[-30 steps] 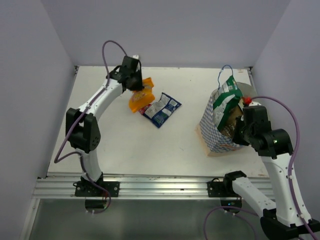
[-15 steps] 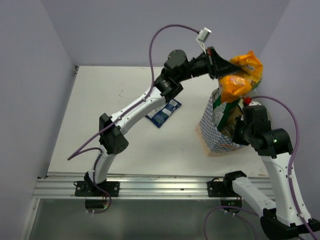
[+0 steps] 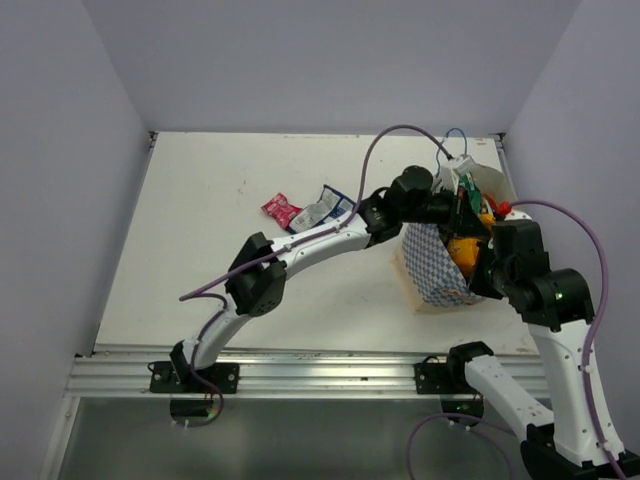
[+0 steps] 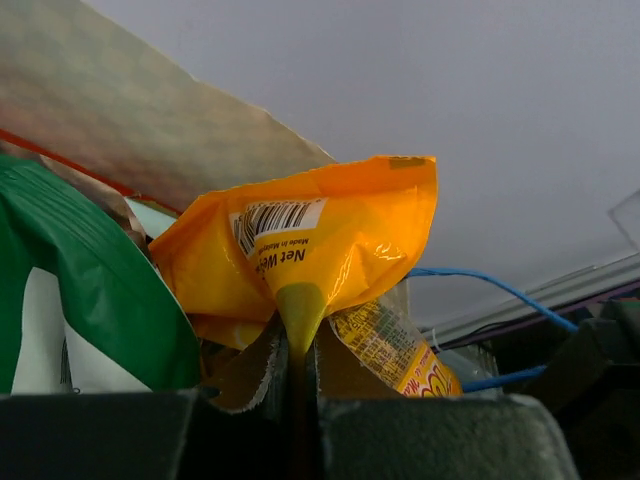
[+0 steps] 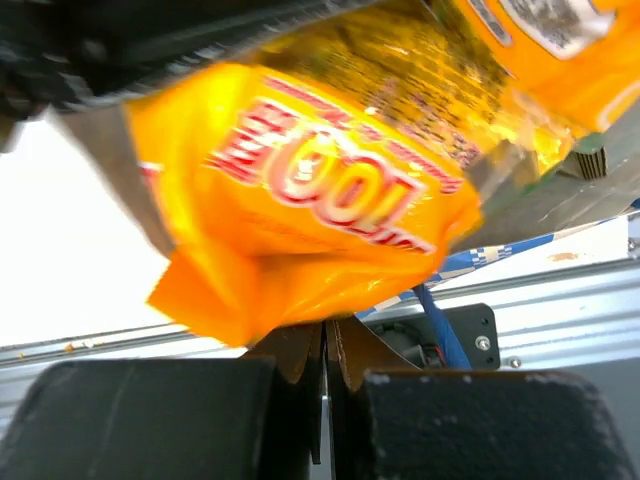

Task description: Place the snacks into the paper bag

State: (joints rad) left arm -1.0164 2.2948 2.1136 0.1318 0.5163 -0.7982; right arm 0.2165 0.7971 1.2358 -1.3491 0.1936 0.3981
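- My left gripper [image 4: 300, 345], clamped on the orange packet [image 4: 330, 240], has come down from above into the mouth of the paper bag [image 3: 425, 265], right of frame
- My right gripper [image 5: 325, 365] is pinched tight on the bag's rim
- Upper centre, on the table: pink packet [image 3: 281, 210] and blue-white packet [image 3: 325, 210] not yet bagged

Orange packet [image 3: 464, 252] — inside paper bag [image 3: 428, 268]
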